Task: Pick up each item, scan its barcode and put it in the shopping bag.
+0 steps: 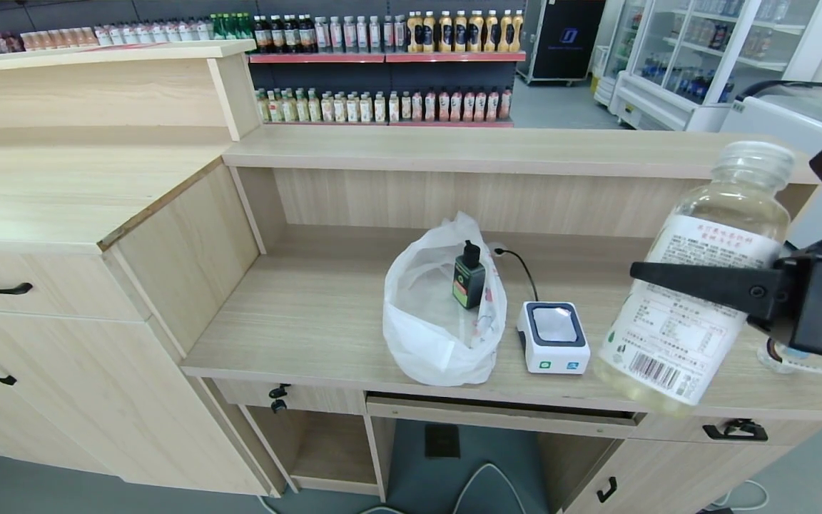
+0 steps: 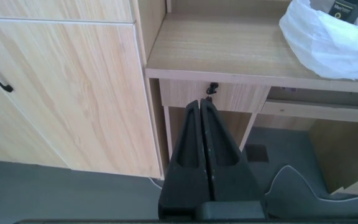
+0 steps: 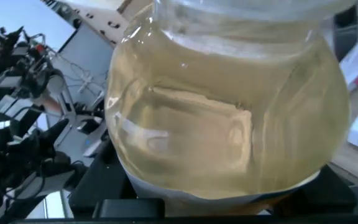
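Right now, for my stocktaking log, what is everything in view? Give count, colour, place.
counter: one, light wood, centre.
shopping bag: one, white, open on the counter.
dark bottle: one, black with green label, upright in the shopping bag.
scanner: one, white, on the counter beside the shopping bag.
drink bottle: one, clear with pale yellow liquid, tilted above the counter's right end.
shelf bottles: many, mixed colours, back shelves.
left gripper: one, black, shut, low before the counter's front.
right gripper: one, black, shut on the drink bottle.
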